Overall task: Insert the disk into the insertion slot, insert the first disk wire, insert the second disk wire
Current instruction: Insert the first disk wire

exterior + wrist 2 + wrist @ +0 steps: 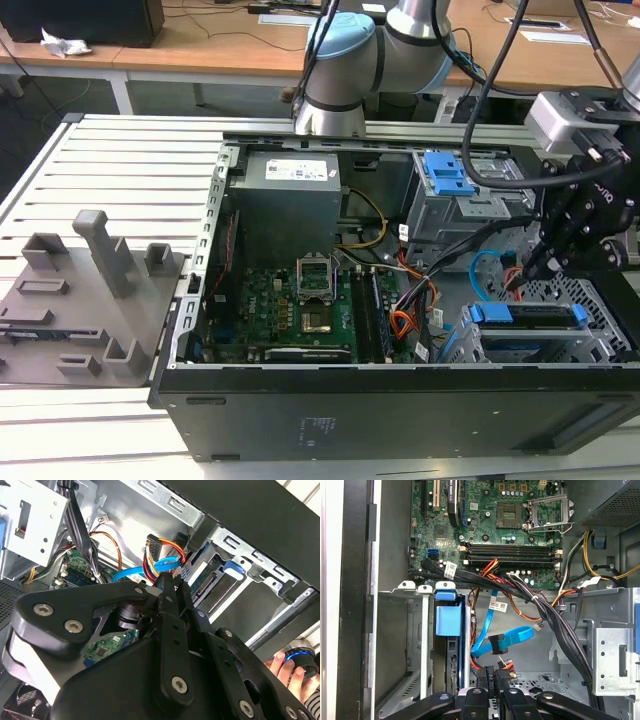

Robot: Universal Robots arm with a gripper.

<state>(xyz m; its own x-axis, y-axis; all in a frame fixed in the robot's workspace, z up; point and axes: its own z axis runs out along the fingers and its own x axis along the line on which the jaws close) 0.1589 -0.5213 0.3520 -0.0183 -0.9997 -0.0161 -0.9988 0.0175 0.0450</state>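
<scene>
Disk [525, 318], in its bright blue carrier, sat in the insertion slot [606, 322], the perforated metal cage at the exterior view's lower right, inside the open computer case [400, 410]. Just above it in that frame hung the gripper [527, 272], black and angled down toward the cage. From where I stood, both wrist views had the jaws drawn nearly together, pinched on the black plug end of a disk wire [508, 666] whose red, orange and yellow strands trailed off beside them. A flat blue cable [512, 636] looped just beyond the fingertips. The motherboard [290, 300] lay further toward the exterior view's left.
</scene>
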